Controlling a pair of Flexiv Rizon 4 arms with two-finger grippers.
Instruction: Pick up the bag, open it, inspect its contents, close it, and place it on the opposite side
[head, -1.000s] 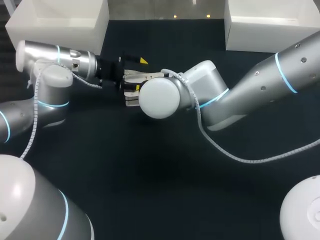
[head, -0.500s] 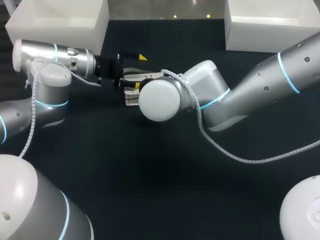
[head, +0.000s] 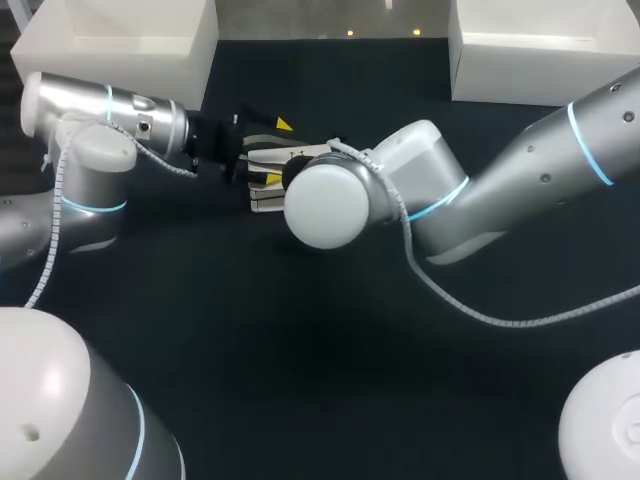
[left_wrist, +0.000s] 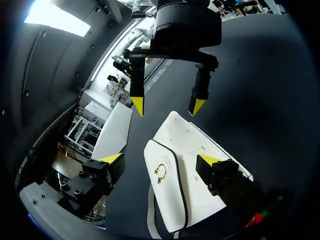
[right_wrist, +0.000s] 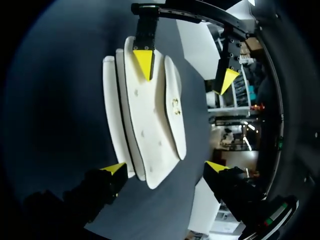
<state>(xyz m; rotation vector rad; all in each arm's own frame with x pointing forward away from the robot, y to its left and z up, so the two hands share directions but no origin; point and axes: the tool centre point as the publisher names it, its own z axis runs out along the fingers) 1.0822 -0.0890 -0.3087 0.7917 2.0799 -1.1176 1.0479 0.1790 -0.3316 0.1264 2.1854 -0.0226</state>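
Bag (left_wrist: 170, 200) on open table (head: 300, 350), between spread left hand (left_wrist: 161, 160) and right hand (right_wrist: 166, 167).

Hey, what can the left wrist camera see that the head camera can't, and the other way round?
Only the left wrist view: the bag nearly whole, with its gold clasp and dark-edged flap, plus both yellow tips of the right gripper, open, ahead of the open left gripper.
Only the head view: two white bins at the far edge, and the right arm covering most of the bag.
Both: the white bag on the dark table, with the two grippers facing each other over it.
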